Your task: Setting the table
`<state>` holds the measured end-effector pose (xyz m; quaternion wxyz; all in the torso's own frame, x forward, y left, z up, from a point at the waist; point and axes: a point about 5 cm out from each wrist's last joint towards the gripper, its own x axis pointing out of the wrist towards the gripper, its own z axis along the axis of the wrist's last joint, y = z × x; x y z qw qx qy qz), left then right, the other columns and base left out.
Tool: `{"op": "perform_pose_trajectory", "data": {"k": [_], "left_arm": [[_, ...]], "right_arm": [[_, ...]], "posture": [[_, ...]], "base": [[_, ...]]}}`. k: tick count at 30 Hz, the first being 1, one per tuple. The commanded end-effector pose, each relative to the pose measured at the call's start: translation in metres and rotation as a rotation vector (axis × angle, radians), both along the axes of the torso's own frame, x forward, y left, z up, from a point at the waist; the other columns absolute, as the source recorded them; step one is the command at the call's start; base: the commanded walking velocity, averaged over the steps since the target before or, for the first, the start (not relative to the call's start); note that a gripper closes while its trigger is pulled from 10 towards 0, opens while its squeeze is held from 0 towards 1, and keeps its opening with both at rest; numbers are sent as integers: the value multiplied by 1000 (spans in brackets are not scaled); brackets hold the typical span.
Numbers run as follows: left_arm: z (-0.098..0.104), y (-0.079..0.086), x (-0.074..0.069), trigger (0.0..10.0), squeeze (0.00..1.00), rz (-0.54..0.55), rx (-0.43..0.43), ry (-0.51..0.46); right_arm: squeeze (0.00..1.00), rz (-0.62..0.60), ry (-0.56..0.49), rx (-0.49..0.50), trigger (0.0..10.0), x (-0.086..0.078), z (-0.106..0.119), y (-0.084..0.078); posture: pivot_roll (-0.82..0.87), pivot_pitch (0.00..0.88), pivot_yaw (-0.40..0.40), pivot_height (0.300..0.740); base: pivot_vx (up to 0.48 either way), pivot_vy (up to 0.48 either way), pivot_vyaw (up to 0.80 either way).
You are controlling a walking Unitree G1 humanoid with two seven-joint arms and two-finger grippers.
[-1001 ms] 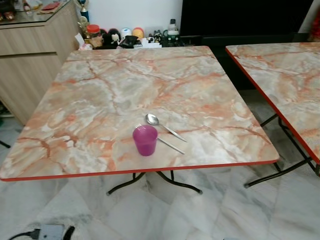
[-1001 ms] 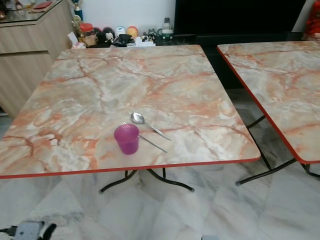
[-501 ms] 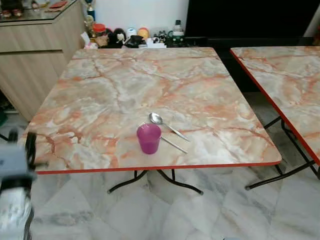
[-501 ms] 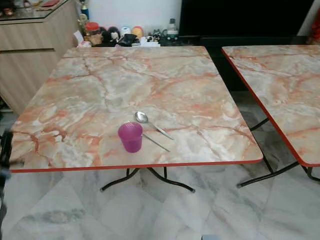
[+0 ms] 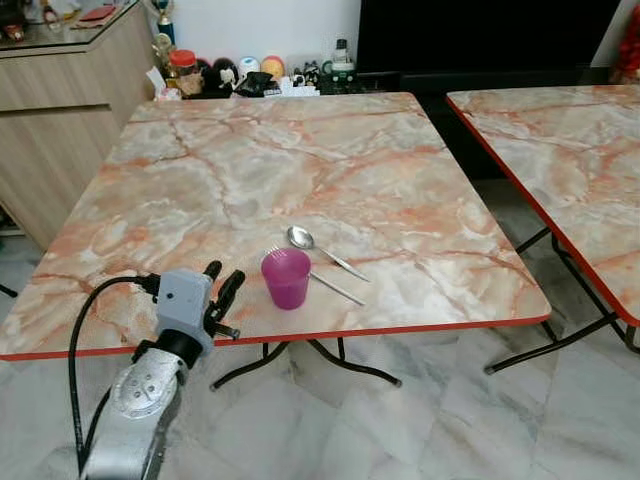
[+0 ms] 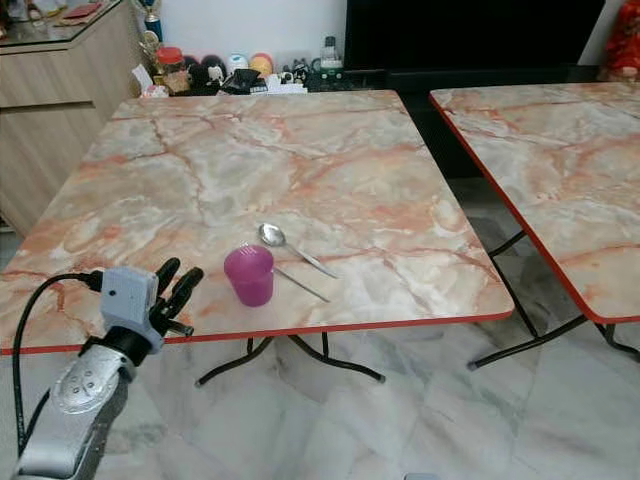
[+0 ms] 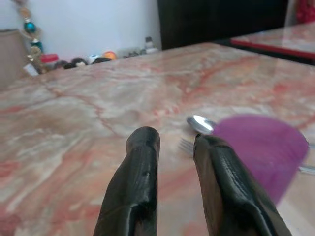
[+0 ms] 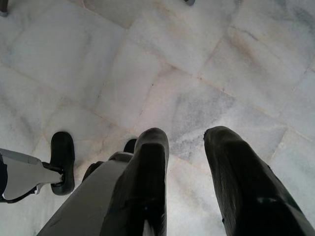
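Note:
A purple cup (image 5: 287, 277) stands near the front edge of the marble-patterned table (image 5: 250, 170). Just behind it lies a metal spoon (image 5: 303, 238), and a fork (image 5: 338, 290) lies to its right, partly hidden by the cup. My left gripper (image 5: 225, 273) hovers over the table's front edge, a short way left of the cup, open with nothing between its fingers. In the left wrist view the cup (image 7: 266, 147) is blurred beside the fingers (image 7: 142, 167), with the spoon (image 7: 201, 124) beyond. My right gripper (image 8: 187, 133) hangs open over the floor.
A second marble-patterned table (image 5: 560, 130) stands close on the right, with a narrow gap between the two. A wooden cabinet (image 5: 60, 110) is at the left. Jars and bottles (image 5: 250, 75) crowd behind the far edge. Folding table legs (image 5: 350, 365) stand on the tiled floor.
My left arm has risen from the lower left, and its gripper now sits over the table's front edge beside the cup. The camera shifted slightly. Cup, spoon and fork have not moved.

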<state>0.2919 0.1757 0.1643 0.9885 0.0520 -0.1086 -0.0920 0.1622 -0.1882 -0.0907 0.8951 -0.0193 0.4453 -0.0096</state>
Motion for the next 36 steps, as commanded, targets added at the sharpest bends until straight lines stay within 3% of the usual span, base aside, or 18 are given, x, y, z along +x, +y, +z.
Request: {"op": "perform_pose_trajectory", "data": {"k": [1,2,3,11,14,18,19,20,36], "left_arm": [[9,3,2,10000,0,17,-59,5],[11,3,2,10000,388,18,-61,6],[11,3,2,10000,1000,19,-62,7],[15,3,2,10000,1000,18,-105,17],[18,3,3,10000,1000,24,-169,24],[16,5,3,10000,1000,21,-154,38],[15,6,3,10000,59,23,-148,45],[14,7,3,10000,0,25,-141,51],[17,10,1,10000,0,6,-201,46]], "right_arm": [[0,-10,15,6,10000,-4,-2,1],[0,-10,15,6,10000,-4,-2,0],[0,-10,15,6,10000,-4,-2,0],[0,-25,13,9,10000,-3,-2,0],[0,-26,13,9,10000,-3,-1,0],[0,-37,10,12,10000,-2,-1,0],[0,-36,10,12,10000,-1,-1,1],[0,-34,10,12,10000,-1,-1,1],[0,-42,14,9,10000,-2,-1,0]], "posture": [[77,97,-1,740],[79,100,-2,740],[79,100,-2,740],[72,123,2,740],[73,127,4,740],[73,127,3,740],[71,127,4,740],[71,127,3,740],[75,86,1,740]], "base": [[0,0,0],[0,0,0],[0,0,0],[0,0,0],[0,0,0],[0,0,0],[0,0,0],[0,0,0],[87,0,0]]}}
